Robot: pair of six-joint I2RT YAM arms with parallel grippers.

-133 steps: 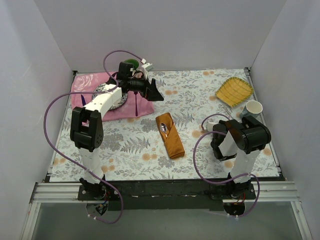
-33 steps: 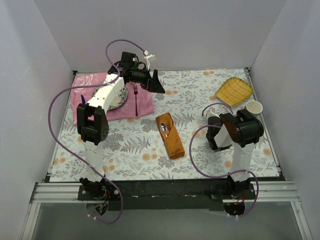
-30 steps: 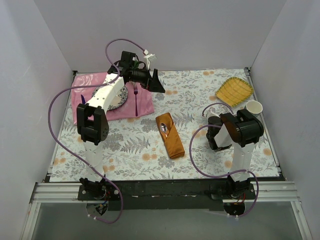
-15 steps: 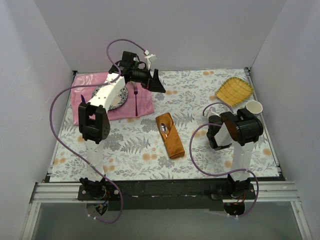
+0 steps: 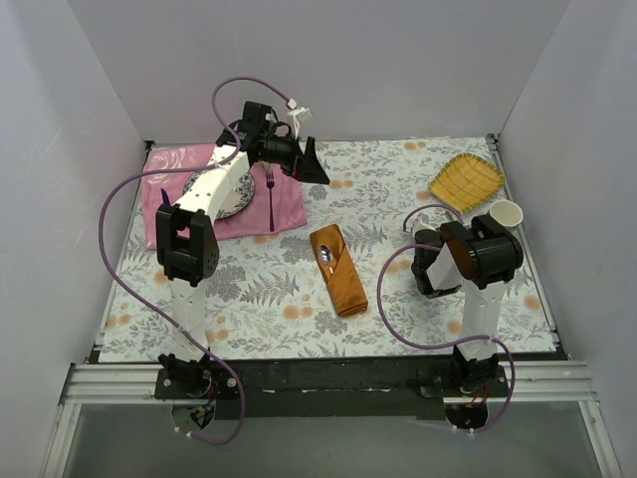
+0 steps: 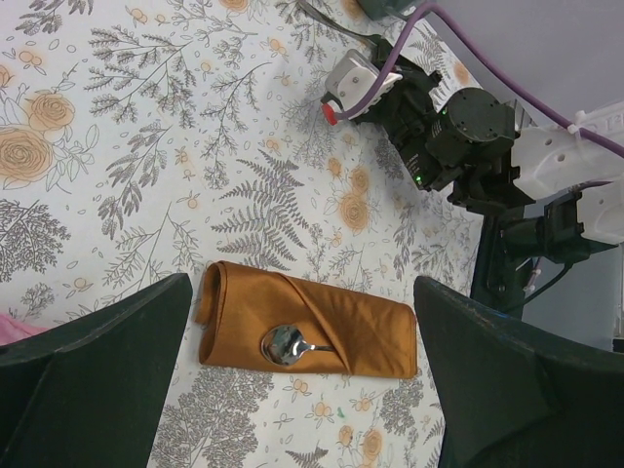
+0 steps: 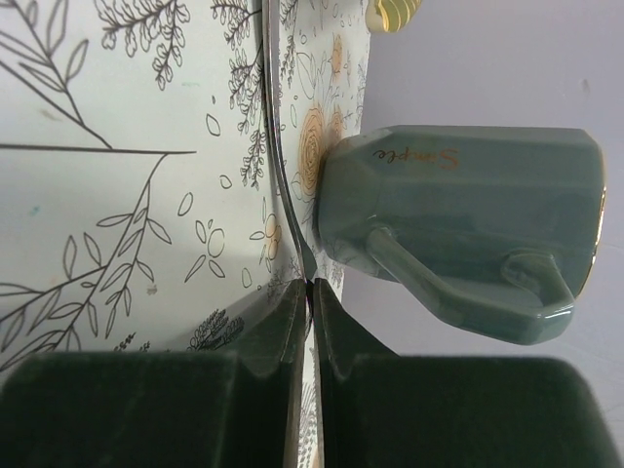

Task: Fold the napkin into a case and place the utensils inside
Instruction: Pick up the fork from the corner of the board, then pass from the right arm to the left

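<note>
The napkin (image 5: pixel 340 274) lies mid-table as a narrow rust-orange case (image 6: pixel 361 327). A silver spoon (image 5: pixel 326 255) is tucked in its diagonal pocket, bowl showing (image 6: pixel 281 344). A purple fork (image 5: pixel 270 194) lies on the pink cloth. My left gripper (image 5: pixel 314 167) hangs high over the table's back left, open and empty (image 6: pixel 302 285), with the case far below between its fingers. My right gripper (image 5: pixel 423 277) is low over the tablecloth right of the case. Its jaws (image 7: pixel 310 283) are all but together. A thin dark edge runs into the slit; what it is I cannot tell.
A pink floral cloth (image 5: pixel 291 214) at the back left carries a patterned plate (image 5: pixel 235 199) and a dark purple piece (image 5: pixel 164 199). A yellow ribbed dish (image 5: pixel 466 181) and a mug (image 5: pixel 506 213) stand at the right edge; the mug (image 7: pixel 458 210) is just beyond my right fingers.
My right gripper's jaws have closed from partly open to almost together, and that arm has shifted slightly. The left arm has also shifted slightly; the case and the spoon have stayed put.
</note>
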